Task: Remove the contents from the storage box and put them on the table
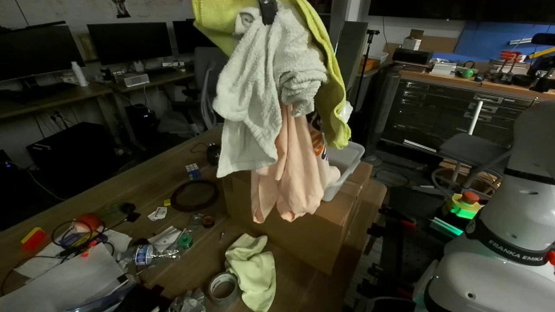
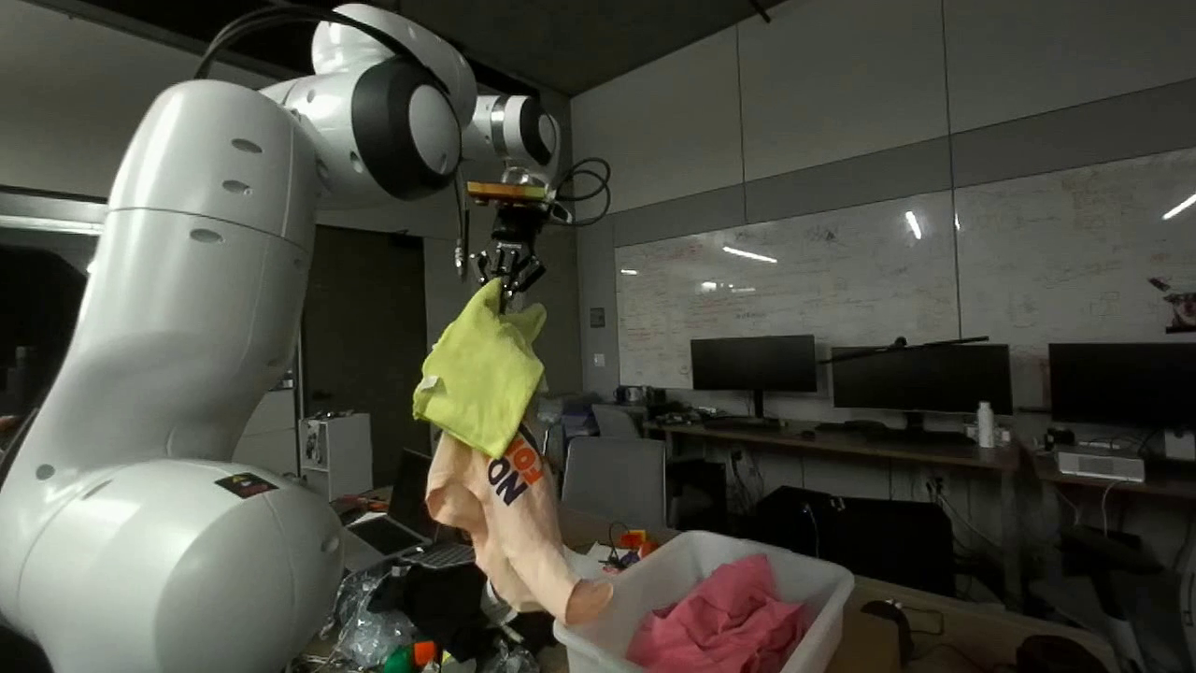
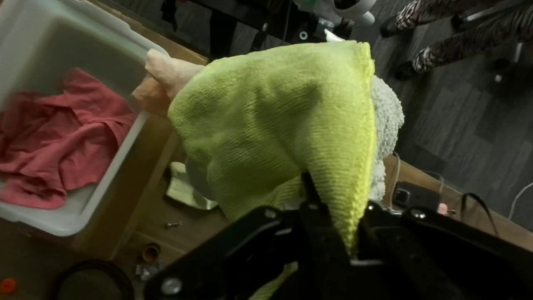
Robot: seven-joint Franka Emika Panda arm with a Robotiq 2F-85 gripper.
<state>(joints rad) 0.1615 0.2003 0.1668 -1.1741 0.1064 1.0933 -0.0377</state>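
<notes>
1. Gripper: located at upper centre of an exterior view. The jaws are clamped together on the yellow cloth and the white cloth, which hang in a bundle.
2. Peach cloth: hangs below these two, printed letters partly visible. Its upper end is hidden; the holding point cannot be told.
3. Storage box: located at lower right of centre in an exterior view. It stands on a cardboard box.
4. Pink cloth: lies crumpled inside the storage box, left side of the wrist view.
5. Lower end of the peach cloth: overlaps the storage box rim in the frame. Contact cannot be confirmed.
6. Pale green cloth: lies on the table, lower centre of an exterior view, just beside a tape roll.
7. Clear bottle: lies on its side on the table, lower left of the frame.
</notes>
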